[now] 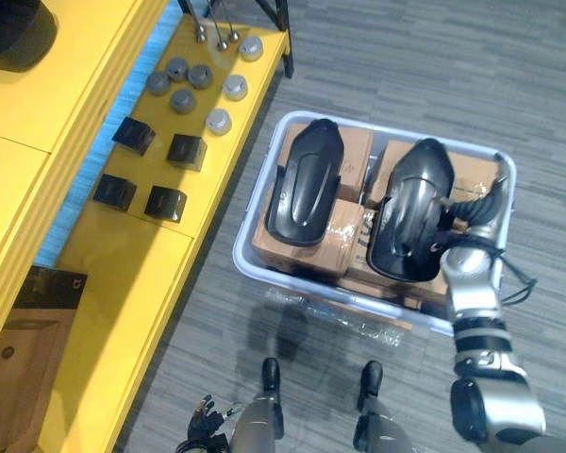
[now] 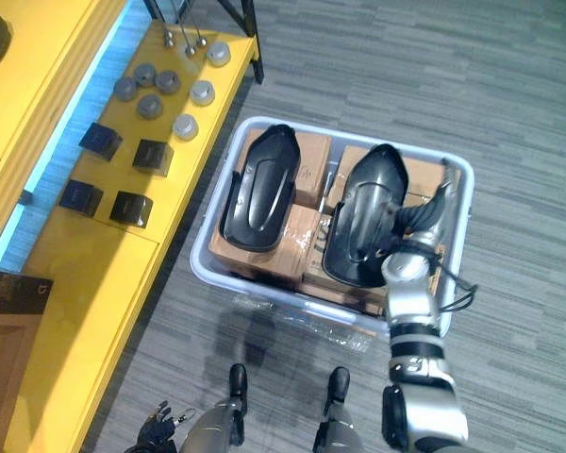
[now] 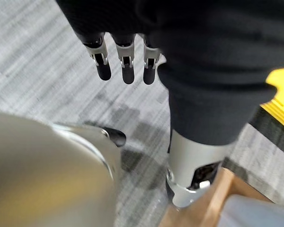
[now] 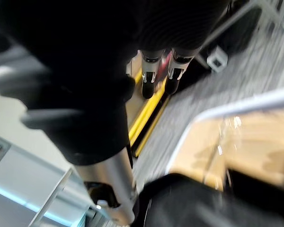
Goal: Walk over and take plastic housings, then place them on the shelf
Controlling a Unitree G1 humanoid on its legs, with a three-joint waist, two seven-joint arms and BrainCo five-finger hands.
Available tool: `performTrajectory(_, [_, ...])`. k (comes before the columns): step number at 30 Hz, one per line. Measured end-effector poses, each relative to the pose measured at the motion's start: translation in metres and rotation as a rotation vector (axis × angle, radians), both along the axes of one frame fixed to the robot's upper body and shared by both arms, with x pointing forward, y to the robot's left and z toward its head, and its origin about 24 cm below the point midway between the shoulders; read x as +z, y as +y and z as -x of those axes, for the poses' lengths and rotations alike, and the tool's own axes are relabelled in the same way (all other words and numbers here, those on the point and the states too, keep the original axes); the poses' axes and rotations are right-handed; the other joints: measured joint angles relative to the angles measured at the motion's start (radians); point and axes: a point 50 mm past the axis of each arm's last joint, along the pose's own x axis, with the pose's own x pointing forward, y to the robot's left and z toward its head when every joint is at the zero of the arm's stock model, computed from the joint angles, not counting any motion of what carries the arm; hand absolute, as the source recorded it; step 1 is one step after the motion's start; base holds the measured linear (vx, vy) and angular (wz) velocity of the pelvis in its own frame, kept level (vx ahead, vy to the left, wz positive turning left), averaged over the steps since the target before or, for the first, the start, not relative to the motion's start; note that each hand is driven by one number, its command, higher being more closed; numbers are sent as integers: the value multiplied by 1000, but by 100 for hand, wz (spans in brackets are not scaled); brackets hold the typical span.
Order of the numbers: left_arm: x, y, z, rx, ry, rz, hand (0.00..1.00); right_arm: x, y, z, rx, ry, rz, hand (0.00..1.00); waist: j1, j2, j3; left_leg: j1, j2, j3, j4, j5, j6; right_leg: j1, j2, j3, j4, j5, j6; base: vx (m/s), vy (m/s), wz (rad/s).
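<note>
Two black plastic housings lie side by side on cardboard boxes inside a pale bin [image 1: 255, 269] on the floor: the left housing [image 1: 305, 184] and the right housing [image 1: 406, 208]. My right hand [image 1: 464, 219] rests at the right housing's right edge. Its fingers [image 4: 149, 78] stretch out straight, and the housing [image 4: 189, 203] shows dark beside the thumb. The yellow shelf [image 1: 123, 274] runs along my left. My left hand [image 3: 125, 56] hangs at my side over the grey floor, fingers straight, holding nothing.
On the shelf lie several small black blocks [image 1: 187, 151] and grey round caps [image 1: 184, 99]. A brown box with a black lid [image 1: 28, 321] sits on it near me. Dark stand legs [image 1: 283, 38] rise past the shelf's far end.
</note>
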Motion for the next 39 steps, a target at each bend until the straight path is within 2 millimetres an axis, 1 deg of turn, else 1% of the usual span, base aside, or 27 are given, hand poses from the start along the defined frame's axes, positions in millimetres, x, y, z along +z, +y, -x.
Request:
performTrajectory(3, [1,1,-4,13,-1,0,0,10,-11,0,-50,-3,11,0,0,5,2,-47,0,-6,31,-4,4,-41,-3,3,19,1,-1,-52,23,1])
performTrajectory(7, [2,1,-8,29,0,0,0,10,-17,-2,-79,20,-5,0,3,14,7,-93,2,-9,71,-19,12,-77,-2,12,31,7,-9,-61,31,-4])
performTrajectory(10, [4,0,-12,39,-14,9,0,5,-22,-6,-70,72,-12,0,4,17,10,-144,4,-12,103,-23,16,-113,1,19,32,21,-8,-63,23,-4])
performTrajectory(14, [11,-4,-28,41,-48,28,0,2,-25,-13,-1,152,-10,0,6,25,13,-230,14,-26,175,-37,23,-185,5,24,77,24,-8,-75,9,-3])
performTrajectory(15, [13,-6,-33,42,-62,38,0,1,-26,-15,16,174,1,100,10,26,14,-250,18,-30,194,-41,23,-203,7,24,93,24,-8,-94,-5,-2])
performTrajectory(16, [18,-12,-41,39,-86,57,0,-1,-24,-18,52,210,5,100,13,27,15,-283,24,-34,225,-50,24,-231,10,24,116,23,-8,-114,-7,-4])
performTrajectory(18, [22,-18,-49,31,-111,72,0,2,-17,-22,78,223,26,100,13,27,15,-316,31,-37,256,-69,27,-267,12,27,153,15,-9,-117,-16,-7])
performTrajectory(20, [29,-20,-59,24,-142,75,0,15,-15,-24,94,216,72,100,10,27,15,-361,39,-41,294,-100,27,-319,12,28,213,-2,-10,-119,-21,-1])
performTrajectory(21, [31,-20,-62,28,-157,81,0,22,-14,-26,108,221,105,100,1,26,16,-383,39,-48,310,-102,27,-343,8,26,243,-10,-11,-91,-14,7])
performTrajectory(23, [33,-20,-63,32,-169,84,0,27,-14,-28,106,232,133,100,-2,25,16,-402,40,-52,322,-103,26,-370,1,27,279,-20,-14,-117,-37,7])
performTrajectory(26, [33,-18,-63,38,-168,85,0,33,-10,-31,115,262,201,100,-4,24,16,-417,44,-51,329,-103,25,-395,0,28,303,-30,-6,-85,-37,0])
performTrajectory(29, [32,-15,-61,51,-164,86,0,34,-3,-34,133,275,232,100,-11,22,15,-415,54,-44,327,-96,21,-400,1,28,310,-31,-8,-46,-38,-4])
performTrajectory(31, [32,-15,-61,56,-165,87,0,32,-2,-34,138,281,235,100,-12,15,13,-405,54,-37,316,-91,22,-400,0,30,311,-24,-17,2,-12,-3])
performTrajectory(33, [33,-15,-62,54,-168,83,0,26,1,-36,153,300,230,100,-16,7,10,-379,54,-33,299,-81,17,-383,-2,29,310,-25,-20,56,-20,3])
performTrajectory(34, [33,-17,-62,45,-169,81,0,18,1,-36,163,325,224,100,-16,3,10,-358,53,-30,289,-77,15,-364,-4,28,310,-27,-24,72,-14,12])
performTrajectory(36, [36,-23,-63,25,-190,87,0,-11,6,-37,178,402,200,100,-19,-4,9,-292,47,-21,255,-65,17,-307,-14,18,308,-42,-25,78,-13,21])
performTrajectory(37, [37,-31,-62,5,-205,96,0,-25,10,-37,185,439,197,100,-23,-10,6,-251,38,-20,227,-56,16,-275,-22,14,305,-47,-24,78,-11,21])
performTrajectory(39, [41,-38,-63,-19,-233,106,0,-38,10,-34,184,455,169,100,-26,-14,4,-190,29,-16,178,-39,13,-219,-29,1,280,-48,-24,75,-13,24])
